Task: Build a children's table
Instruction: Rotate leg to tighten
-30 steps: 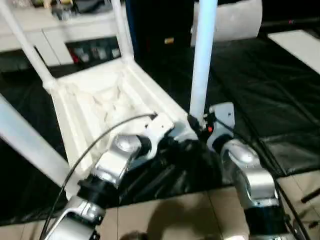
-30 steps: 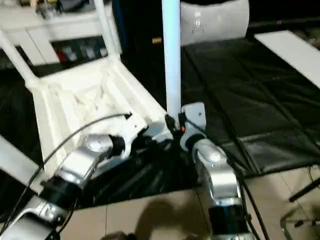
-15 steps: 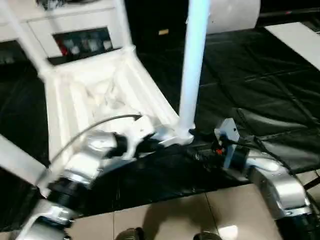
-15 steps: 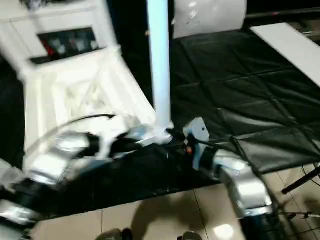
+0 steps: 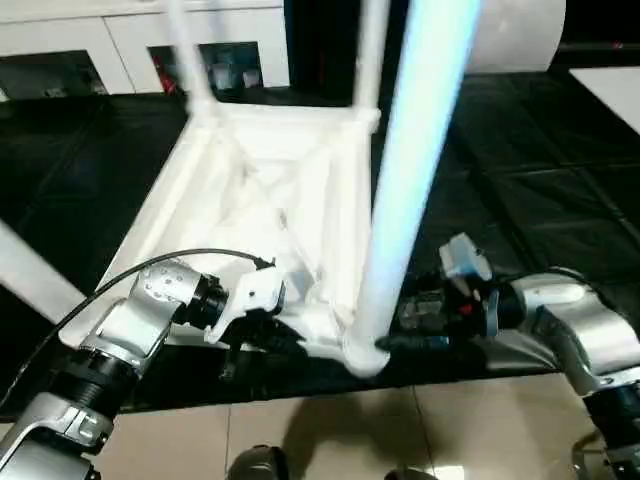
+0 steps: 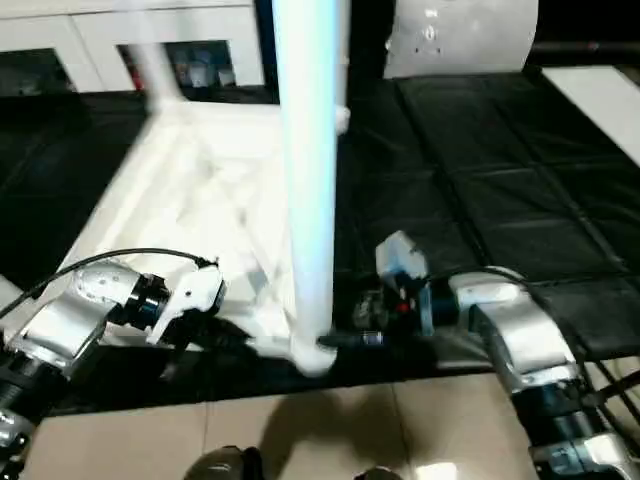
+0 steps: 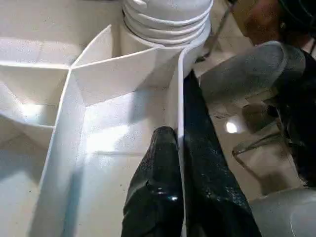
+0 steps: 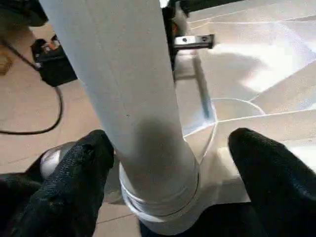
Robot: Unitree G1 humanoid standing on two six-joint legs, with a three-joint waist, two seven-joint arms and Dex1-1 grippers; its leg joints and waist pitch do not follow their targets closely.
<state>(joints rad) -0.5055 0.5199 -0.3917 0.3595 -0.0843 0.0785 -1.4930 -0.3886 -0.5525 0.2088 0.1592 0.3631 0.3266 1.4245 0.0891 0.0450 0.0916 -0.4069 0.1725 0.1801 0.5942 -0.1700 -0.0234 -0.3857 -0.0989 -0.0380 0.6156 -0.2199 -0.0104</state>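
Note:
The children's table lies upside down on black mats, its ribbed white top facing up and white legs rising from the corner sockets. The nearest leg stands in the front corner socket. My left gripper is shut on the top's raised front rim, one black finger on each side of the wall. My right gripper is open at the foot of that leg, with its fingers wide apart on either side of it.
A white cabinet runs along the back and a grey-white cushion stands at the back right. A white board lies at the right edge. Beige tile floor starts just in front of the mats.
The whole view has shifted. My right gripper has opened wider and now reaches in low from the right to the leg's base. The left gripper keeps its hold on the rim.

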